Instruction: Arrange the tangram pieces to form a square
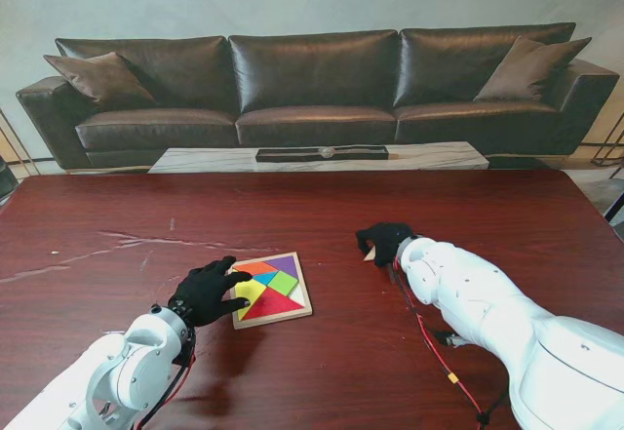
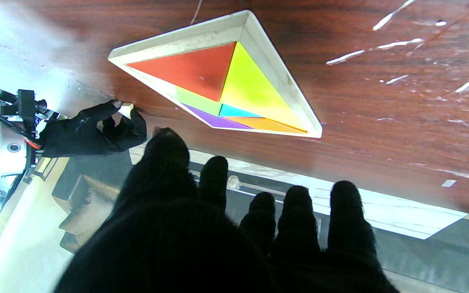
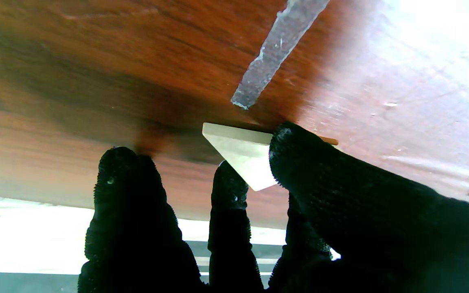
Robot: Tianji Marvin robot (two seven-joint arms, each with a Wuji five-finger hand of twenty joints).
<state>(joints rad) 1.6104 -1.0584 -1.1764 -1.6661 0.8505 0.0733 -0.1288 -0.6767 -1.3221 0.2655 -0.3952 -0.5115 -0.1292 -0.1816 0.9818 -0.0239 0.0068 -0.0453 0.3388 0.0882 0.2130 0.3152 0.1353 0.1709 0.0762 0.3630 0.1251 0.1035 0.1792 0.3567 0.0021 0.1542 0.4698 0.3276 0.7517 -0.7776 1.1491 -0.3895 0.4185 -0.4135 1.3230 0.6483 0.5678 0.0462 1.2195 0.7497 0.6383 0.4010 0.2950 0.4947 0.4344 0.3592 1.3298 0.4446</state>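
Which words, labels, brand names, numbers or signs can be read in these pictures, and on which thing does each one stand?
None can be read in any view.
The tangram tray and its coloured pieces carry no print.
The pale piece in the right hand is blank on the face that shows.
The left hand shows no label.

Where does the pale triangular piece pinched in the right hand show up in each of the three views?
Stand view: pale triangular piece peeks from the black-gloved right hand, right of the wooden tangram tray.
Left wrist view: a pale bit between that hand's fingertips, across the table from the tray.
Right wrist view: mid-picture, between thumb and fingers.
Shared landmark: the right hand's black glove.
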